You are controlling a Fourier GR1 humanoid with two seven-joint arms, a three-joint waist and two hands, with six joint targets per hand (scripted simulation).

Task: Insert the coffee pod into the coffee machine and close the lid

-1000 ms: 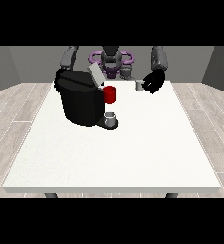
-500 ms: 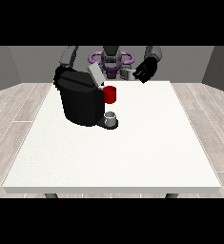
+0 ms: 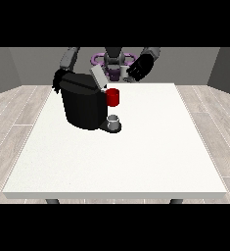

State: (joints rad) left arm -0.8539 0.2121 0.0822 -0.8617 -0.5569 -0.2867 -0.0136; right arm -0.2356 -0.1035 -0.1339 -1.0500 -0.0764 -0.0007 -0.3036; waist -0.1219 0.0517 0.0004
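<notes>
A black coffee machine (image 3: 82, 105) stood on the white counter (image 3: 136, 157), its grey lid (image 3: 98, 77) tilted open. A red part (image 3: 113, 97) jutted from its front above a small grey cup (image 3: 114, 120) on the drip base. The hand at the view's right (image 3: 140, 67) hovered past the lid, holding a small pale coffee pod (image 3: 126, 75). The hand at the view's left (image 3: 58, 80) lay behind the machine, mostly hidden.

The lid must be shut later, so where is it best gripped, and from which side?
Grip the lid at its raised free edge, coming from above at the robot's side; it stands tilted up over the black machine, hinged low at the front.
</notes>
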